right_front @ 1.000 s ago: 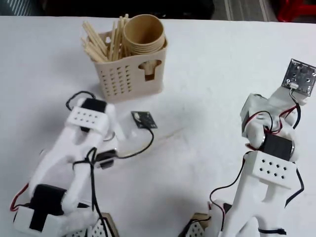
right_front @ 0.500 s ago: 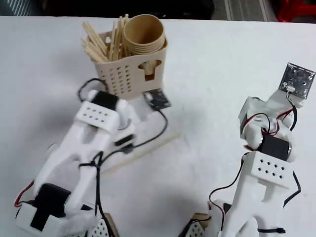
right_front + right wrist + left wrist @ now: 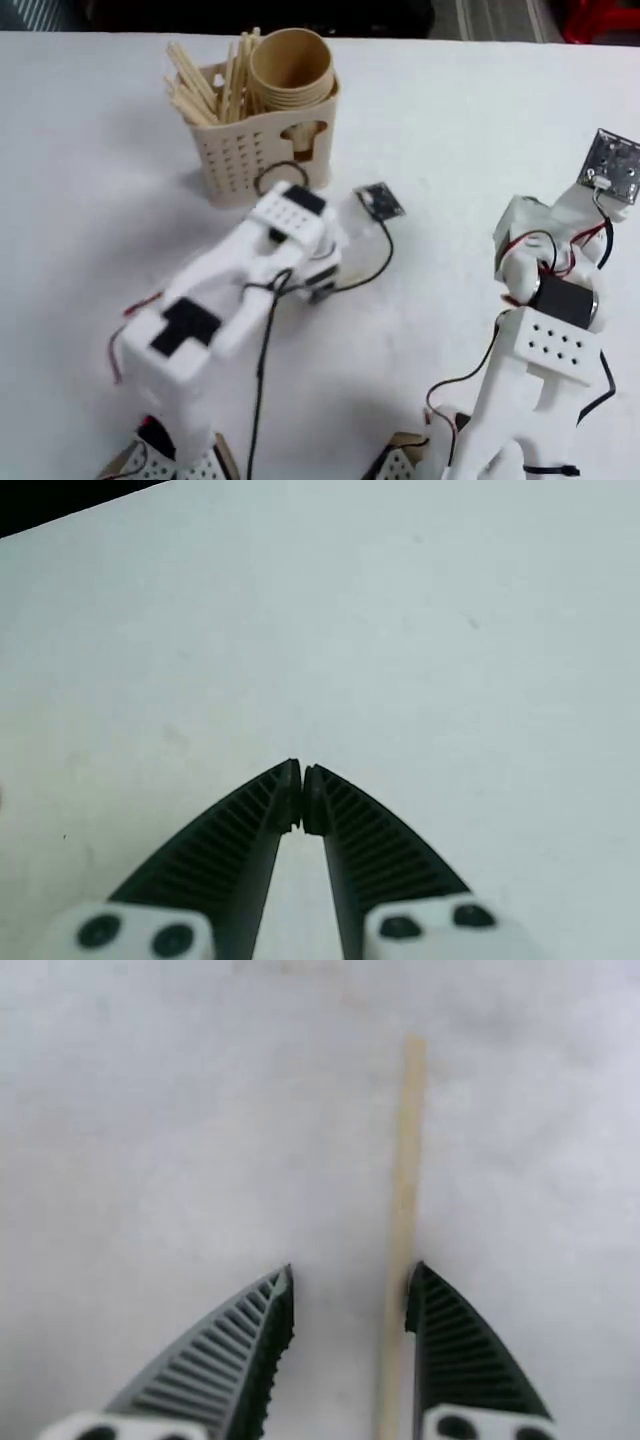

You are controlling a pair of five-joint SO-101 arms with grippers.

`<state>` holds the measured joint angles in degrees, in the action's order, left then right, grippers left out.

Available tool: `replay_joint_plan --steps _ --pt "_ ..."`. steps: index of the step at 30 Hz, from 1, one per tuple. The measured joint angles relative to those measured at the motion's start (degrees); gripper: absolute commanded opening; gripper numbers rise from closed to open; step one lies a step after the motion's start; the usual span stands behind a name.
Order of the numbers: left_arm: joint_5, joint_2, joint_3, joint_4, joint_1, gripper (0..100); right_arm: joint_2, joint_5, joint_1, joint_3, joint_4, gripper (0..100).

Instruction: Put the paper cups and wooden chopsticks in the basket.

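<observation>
The left gripper (image 3: 350,1275) has its jaws moderately apart, straddling the loose chopstick (image 3: 405,1160). The stick lies flat on the table (image 3: 480,120), closer to one jaw than the other and not yet pinched. A second ago this arm was hunched at the near left. It has since swung right and forward to the middle of the table, just in front of the basket (image 3: 265,150), and now covers the stick from above. I judge this the line-up for picking up the last loose piece, since the paper cups (image 3: 290,65) and the other chopsticks (image 3: 200,85) already stand in the basket at the far left.

The stick's long axis runs along the fingers, straight out from between them. Half a second ago it lay on the near-left to far-right diagonal.

The right gripper (image 3: 300,780) has barely shifted. It is at the right with its tips pressed together on nothing.
</observation>
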<state>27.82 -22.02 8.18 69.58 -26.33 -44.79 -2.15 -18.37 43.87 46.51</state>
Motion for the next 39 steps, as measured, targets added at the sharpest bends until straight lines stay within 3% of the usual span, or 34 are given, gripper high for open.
replay_joint_plan --steps 5,16,27,33,39 --pt "0.0 -9.5 -12.1 8.6 -0.6 2 0.0 0.0 -0.1 0.0 0.0 1.8" --pt "-0.7 -13.4 -19.9 18.5 -3.5 2 0.0 0.0 0.0 1.3 -0.1 1.8" --pt "-3.5 16.7 -19.9 24.8 -3.0 2 0.0 0.0 0.0 1.4 -0.7 1.8" --pt "-3.5 33.5 -26.5 23.4 4.1 2 0.0 0.0 0.5 2.2 -0.7 1.8" --pt "-4.0 37.1 -34.0 16.5 11.3 2 0.0 0.0 1.1 2.5 -0.7 1.8"
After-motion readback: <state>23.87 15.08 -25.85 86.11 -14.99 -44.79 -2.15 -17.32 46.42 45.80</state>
